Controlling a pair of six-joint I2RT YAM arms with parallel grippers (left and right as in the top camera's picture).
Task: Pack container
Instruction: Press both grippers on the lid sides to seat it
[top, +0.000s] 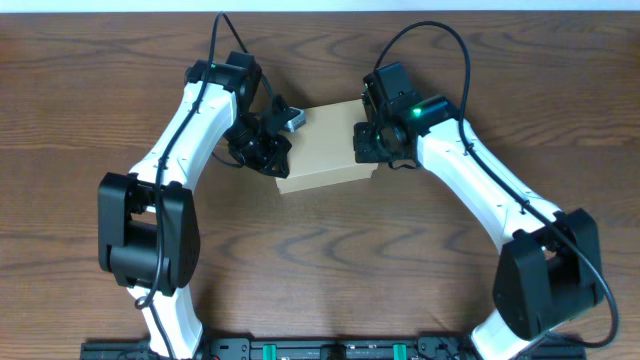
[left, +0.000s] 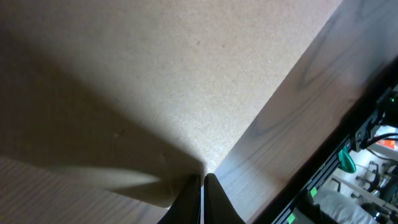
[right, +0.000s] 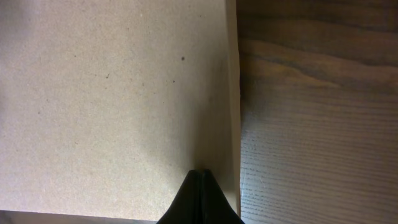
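The container (top: 325, 148) is a tan cardboard box, lid down, in the middle of the wooden table. My left gripper (top: 280, 150) is shut and empty, its tips touching the box's left edge. In the left wrist view the tips (left: 203, 179) rest at the edge of the box top (left: 155, 74). My right gripper (top: 368, 140) is shut and empty, pressed on the box's right side. In the right wrist view the tips (right: 201, 174) sit on the lid (right: 112, 93) near its right edge.
Dark wooden table (top: 320, 260) surrounds the box. The arms' bases and a black rail with green tabs (top: 320, 350) line the near edge. No stationery items are in view.
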